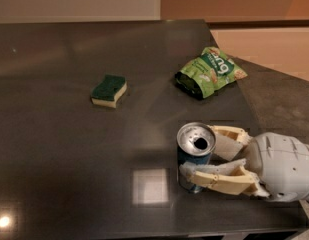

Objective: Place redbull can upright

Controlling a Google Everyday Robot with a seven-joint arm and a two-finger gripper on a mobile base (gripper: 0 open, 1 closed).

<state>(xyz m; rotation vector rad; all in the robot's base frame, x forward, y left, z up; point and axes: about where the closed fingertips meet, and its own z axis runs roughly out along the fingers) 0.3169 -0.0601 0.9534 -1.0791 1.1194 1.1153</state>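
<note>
The redbull can (193, 160) is held about upright above the dark table (69, 149) near its front right, with its silver opened top facing up and its blue side showing. My gripper (200, 153) reaches in from the right at the can's height. Its cream fingers (219, 178) lie on either side of the can, one in front and one behind, and are shut on it. The white wrist housing (281, 166) sits to the right of the can.
A green and yellow sponge (109, 90) lies at the middle left of the table. A green snack bag (210, 71) lies at the back right near the table's right edge. The table's front edge runs just below the gripper.
</note>
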